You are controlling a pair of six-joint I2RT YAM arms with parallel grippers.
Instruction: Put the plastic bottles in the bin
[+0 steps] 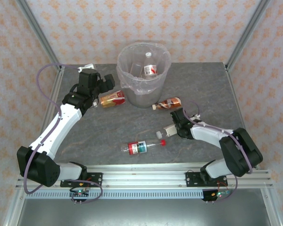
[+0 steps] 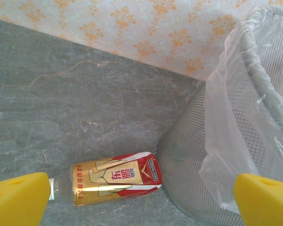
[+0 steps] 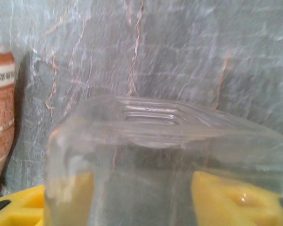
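Observation:
The bin [image 1: 132, 87], lined with a clear bag, stands at the back centre with a red-labelled bottle [image 1: 150, 69] inside. A gold-and-red bottle [image 2: 115, 178] lies against the bin's mesh wall [image 2: 193, 155]. My left gripper [image 2: 141, 200] hangs open above it, also seen in the top view [image 1: 104, 84]. My right gripper [image 1: 172, 128] is low on the table, closing on a clear label-less bottle [image 3: 155, 141] that lies between its yellow pads [image 3: 236, 197]. A brown-labelled bottle [image 1: 169, 103] lies just beyond it, by the bin. A red-labelled bottle with a red cap [image 1: 141, 146] lies near the front.
Metal frame posts rise at the back corners, and a rail [image 1: 141, 172] runs along the near edge. A small white part of my left arm shows at the back left of the grey marbled table [image 1: 212, 89]. The bag's loose edge [image 2: 226, 141] drapes over the bin's rim.

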